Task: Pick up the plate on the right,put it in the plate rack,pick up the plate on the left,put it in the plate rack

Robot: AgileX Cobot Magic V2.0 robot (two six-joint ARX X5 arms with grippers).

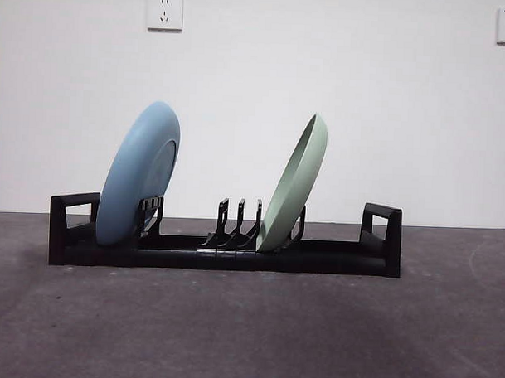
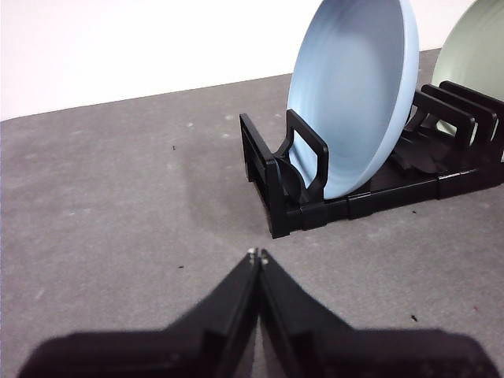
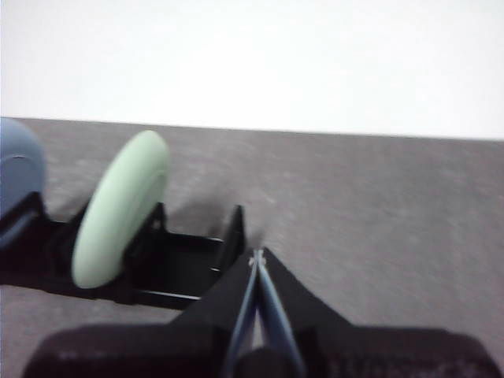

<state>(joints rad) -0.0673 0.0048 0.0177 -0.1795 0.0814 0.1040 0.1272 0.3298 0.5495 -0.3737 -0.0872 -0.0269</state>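
Observation:
The black plate rack (image 1: 225, 254) lies across the grey table, and both plates stand in it, leaning. A blue plate (image 1: 139, 175) sits in the left end slots; the left wrist view has it (image 2: 354, 94) just behind the rack's loop handle (image 2: 309, 153). A pale green plate (image 1: 295, 184) leans in the slots right of centre, also in the right wrist view (image 3: 120, 206). My left gripper (image 2: 256, 253) is shut and holds nothing, back from the rack's left end. My right gripper (image 3: 256, 256) is shut and holds nothing, near the rack's right end (image 3: 232, 232).
Several bare divider prongs (image 1: 239, 222) stand between the two plates. A white wall with two sockets (image 1: 165, 11) runs behind the table. Neither arm shows in the front view.

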